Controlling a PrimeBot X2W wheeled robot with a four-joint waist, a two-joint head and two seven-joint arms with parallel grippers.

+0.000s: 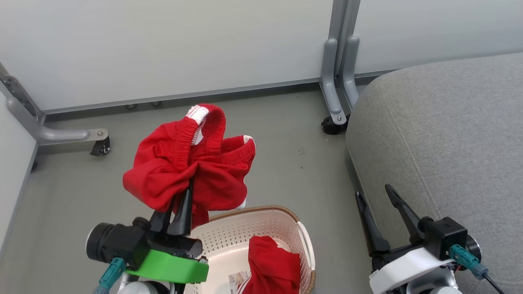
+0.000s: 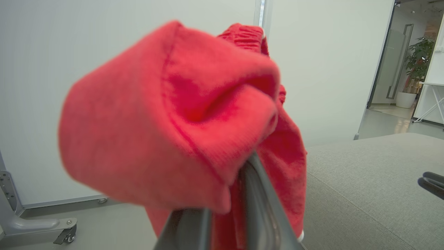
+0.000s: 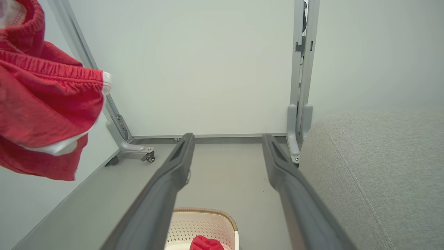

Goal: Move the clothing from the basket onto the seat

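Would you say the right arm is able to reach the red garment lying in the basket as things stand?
Probably yes: the right gripper is open and empty, and the garment lies uncovered in the open-topped basket beside it.

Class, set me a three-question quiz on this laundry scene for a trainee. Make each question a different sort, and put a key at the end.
1. True or false: the left pincer is shut on the red shorts and holds them clear of the basket.
2. How many garments lie inside the basket? A none, B one, C three.
3. Fill the gap: the right pincer stands open and holds nothing, next to the grey ____.

Key: 1 true. 2 B. 3 seat.
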